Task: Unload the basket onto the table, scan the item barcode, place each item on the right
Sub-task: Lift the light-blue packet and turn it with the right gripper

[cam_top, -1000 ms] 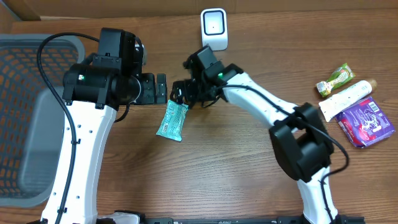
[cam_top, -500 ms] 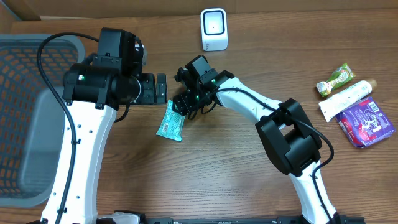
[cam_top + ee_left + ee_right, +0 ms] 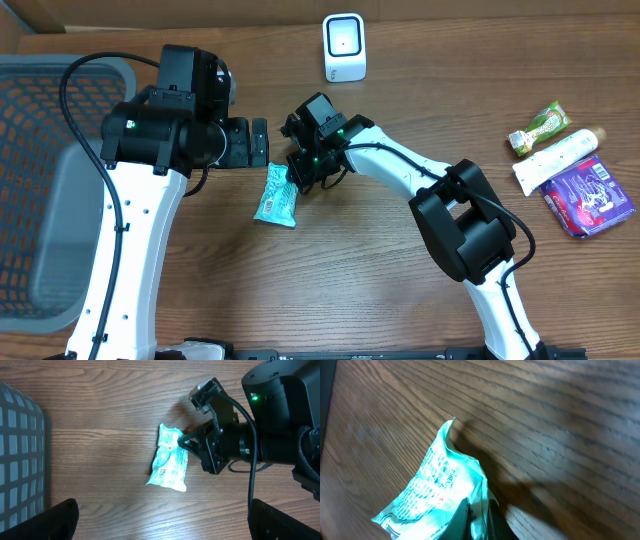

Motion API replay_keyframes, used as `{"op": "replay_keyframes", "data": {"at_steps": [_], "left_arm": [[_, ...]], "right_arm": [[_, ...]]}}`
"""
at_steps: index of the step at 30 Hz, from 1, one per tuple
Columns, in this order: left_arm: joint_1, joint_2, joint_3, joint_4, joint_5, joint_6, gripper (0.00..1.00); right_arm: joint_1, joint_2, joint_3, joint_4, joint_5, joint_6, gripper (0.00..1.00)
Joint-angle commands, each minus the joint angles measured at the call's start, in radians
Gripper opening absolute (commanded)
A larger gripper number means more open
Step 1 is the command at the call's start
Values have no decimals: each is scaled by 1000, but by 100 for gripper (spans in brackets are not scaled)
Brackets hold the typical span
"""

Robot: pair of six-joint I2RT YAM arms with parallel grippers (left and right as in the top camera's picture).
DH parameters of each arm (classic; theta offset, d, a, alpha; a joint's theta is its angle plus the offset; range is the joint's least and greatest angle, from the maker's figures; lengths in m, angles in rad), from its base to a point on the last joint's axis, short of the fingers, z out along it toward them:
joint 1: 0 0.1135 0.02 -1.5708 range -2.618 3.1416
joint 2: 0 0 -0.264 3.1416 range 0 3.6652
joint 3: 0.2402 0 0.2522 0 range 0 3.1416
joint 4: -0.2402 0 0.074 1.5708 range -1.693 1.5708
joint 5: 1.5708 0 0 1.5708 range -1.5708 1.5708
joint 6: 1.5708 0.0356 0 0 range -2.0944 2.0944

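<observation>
One teal packet [image 3: 276,197] corner hides inside the clamped right claw [image 3: 296,176]; left claw [image 3: 250,143] gapes.

**A pinch on one fold**

The right gripper [image 3: 476,519] sits at 6 o'clock, its dark fingers [image 3: 462,519] pressed tight together on a fold of the teal packet [image 3: 437,485]. The crinkled wrapper spreads toward 8 o'clock with fine print facing up, and one pointed corner rises toward 11 o'clock. Its shadow falls toward 4 o'clock on the wooden table [image 3: 555,415].
</observation>
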Motion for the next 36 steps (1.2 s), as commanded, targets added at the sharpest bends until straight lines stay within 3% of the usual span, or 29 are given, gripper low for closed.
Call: {"op": "replay_keyframes", "data": {"at_steps": [1,6,13,23,24,26,28,29,32,36], "left_arm": [[-1,8,3,2,4,15,100],[-1,8,3,2,4,15,99],[-1,8,3,2,4,15,100],[-1,8,3,2,4,15,100],[-1,8,3,2,4,15,100],[-1,8,3,2,4,15,100],[-1,8,3,2,4,15,100],[-1,8,3,2,4,15,100],[-1,8,3,2,4,15,100],[-1,8,3,2,4,15,100]], "right_arm": [[-44,-22,16,-49,19,87,4],[-154,-112,21,-171,129,204,4],[-285,-190,21,-382,431,642,4],[-254,-190,-36,-404,314,682,4],[-244,-190,-36,-406,314,671,7],[-225,-190,-36,-407,314,626,24],[-219,-190,-36,-407,306,570,68],[-219,-190,-36,-408,291,532,80],[-230,-190,-32,-411,245,388,92],[-264,-190,-16,-421,206,103,95]]}}
